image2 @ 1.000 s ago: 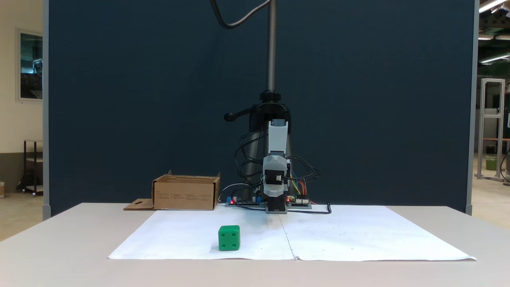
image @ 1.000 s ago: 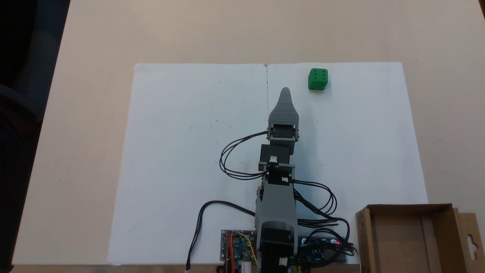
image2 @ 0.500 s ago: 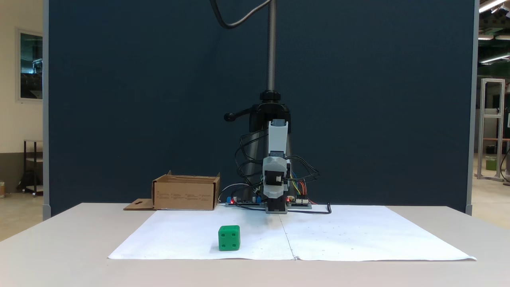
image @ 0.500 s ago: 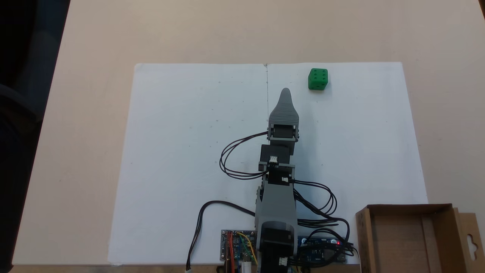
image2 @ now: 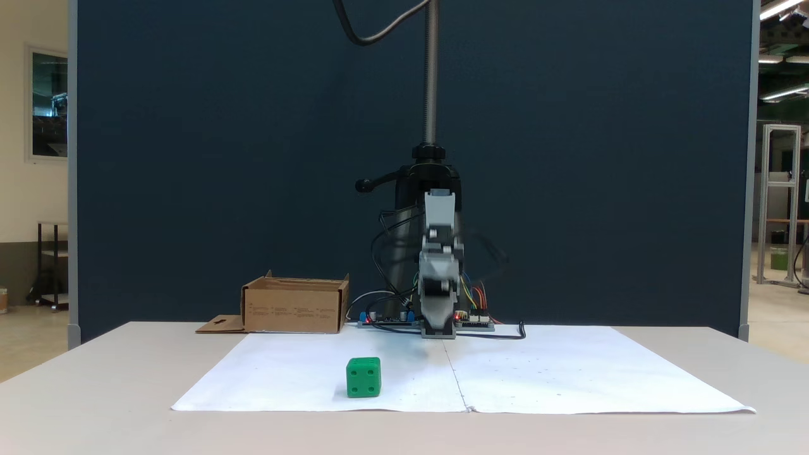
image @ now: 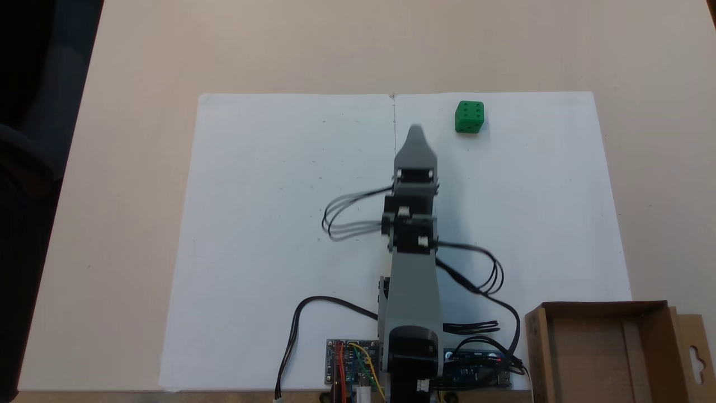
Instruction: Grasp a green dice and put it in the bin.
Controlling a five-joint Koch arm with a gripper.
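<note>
Green plastic dice on white paper, far edge | brown cardboard bin empty (beside base) | grey tool blurred, jaw state unclear | step: reach; next: swing toward dice, spread jaws

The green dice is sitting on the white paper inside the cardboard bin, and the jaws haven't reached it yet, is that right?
Not quite. The green dice sits on the white paper, but out in the open, far from the bin, as the fixed view from above shows. The rest holds: the gripper is short of the dice.
</note>
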